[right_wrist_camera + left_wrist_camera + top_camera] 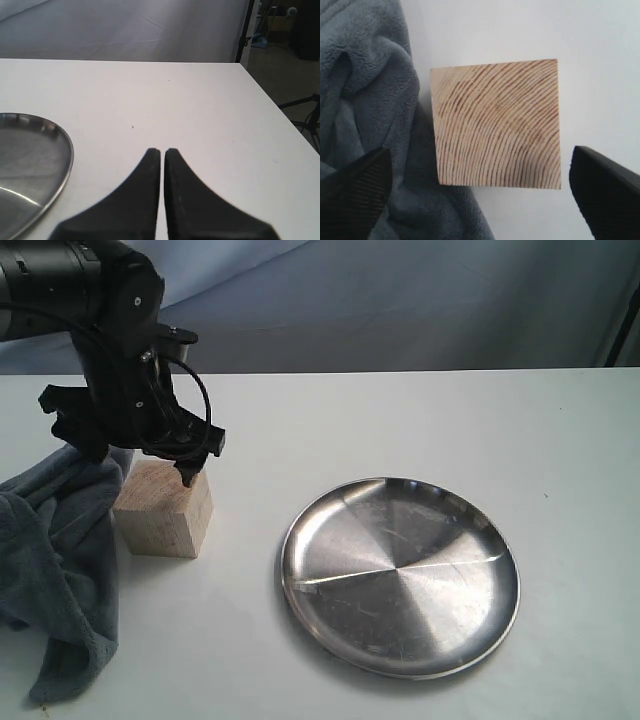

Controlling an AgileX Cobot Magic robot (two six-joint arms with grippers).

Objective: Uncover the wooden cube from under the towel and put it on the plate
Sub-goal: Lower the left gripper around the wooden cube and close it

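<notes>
Nearest the front edge of the white bench [560,440], a dark grey-blue towel [55,570] lies bunched at the front-left corner. A round stainless-steel plate [400,575] sits mid-bench, well apart from it. Farther back, the wooden cube [165,515] stands uncovered on the bench, its left side against the towel. Above the cube hangs the left tool [142,462], jaws spread wide to either side of the block, gripping nothing. The right tool [162,152], closed on nothing, hovers over bare bench beside the plate's rim.
</notes>
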